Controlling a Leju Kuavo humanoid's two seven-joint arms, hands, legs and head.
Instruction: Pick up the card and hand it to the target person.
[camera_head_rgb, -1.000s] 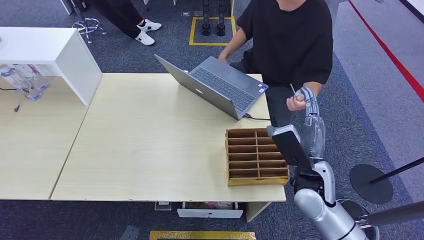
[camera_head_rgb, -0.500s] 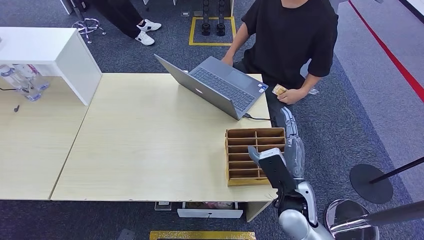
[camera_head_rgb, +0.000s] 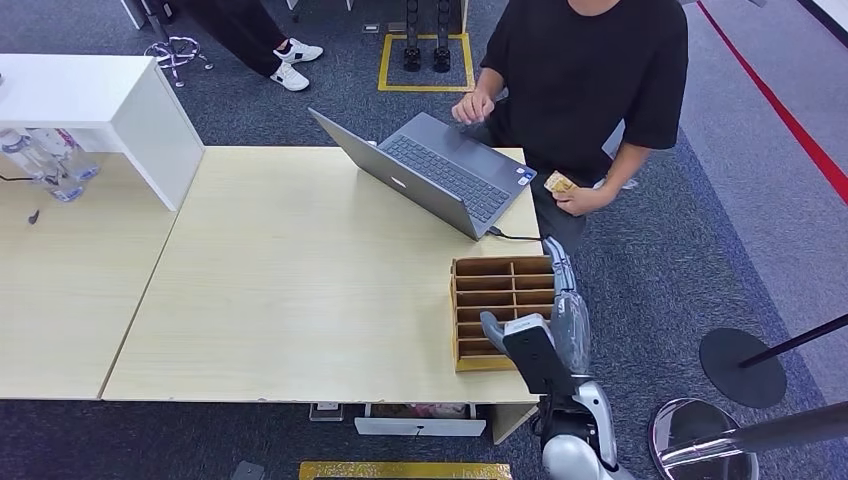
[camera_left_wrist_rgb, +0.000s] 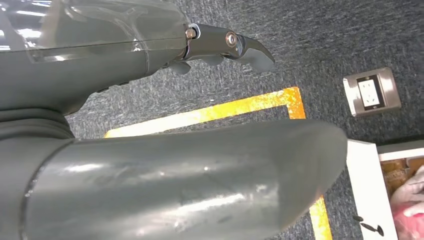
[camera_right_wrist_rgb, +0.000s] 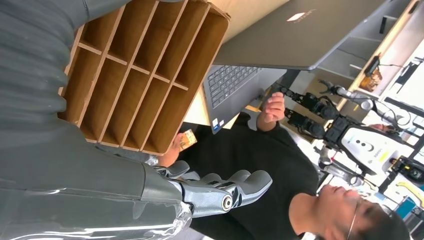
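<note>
A light wooden table (camera_head_rgb: 300, 290) carried an open grey laptop (camera_head_rgb: 440, 172) at its far edge. Nearer than the laptop, at the table's near right corner, sat a brown wooden divided tray (camera_head_rgb: 500, 310). A dark cable (camera_head_rgb: 515, 237) lay between laptop and tray.

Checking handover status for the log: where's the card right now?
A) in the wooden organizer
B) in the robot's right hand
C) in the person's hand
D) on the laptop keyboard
C: the card is held in the person's hand beside the table, while the right hand hangs empty with fingers apart next to the wooden organizer.
</note>
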